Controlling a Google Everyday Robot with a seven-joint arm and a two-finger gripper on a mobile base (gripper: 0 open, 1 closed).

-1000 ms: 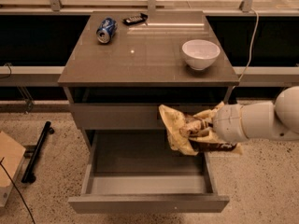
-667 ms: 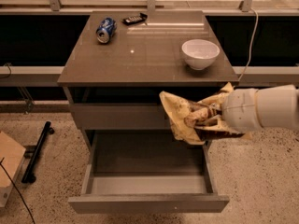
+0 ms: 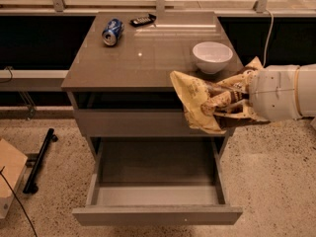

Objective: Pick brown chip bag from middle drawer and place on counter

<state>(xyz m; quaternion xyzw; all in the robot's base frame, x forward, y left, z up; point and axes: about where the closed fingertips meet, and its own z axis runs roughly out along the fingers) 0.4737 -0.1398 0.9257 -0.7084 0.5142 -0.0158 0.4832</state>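
Observation:
The brown chip bag point(image 3: 207, 100) hangs crumpled in my gripper point(image 3: 237, 101), pale yellow end to the left, dark brown part by the fingers. The gripper is shut on the bag and holds it in the air at the counter's front right edge, above the plain drawer front. The white arm comes in from the right. The middle drawer point(image 3: 157, 214) stands pulled out below, and its box holds nothing. The counter point(image 3: 148, 53) is the glossy grey-brown top of the cabinet.
A white bowl point(image 3: 212, 56) sits at the counter's right, just behind the bag. A blue soda can point(image 3: 112, 31) lies at the back left, a dark small object point(image 3: 142, 19) behind it. A black bar point(image 3: 39, 159) and a cardboard box point(image 3: 9, 174) lie on the floor at left.
The gripper has lifted the chip bag up and slightly right, from in front of the upper drawer front to the level of the counter's edge.

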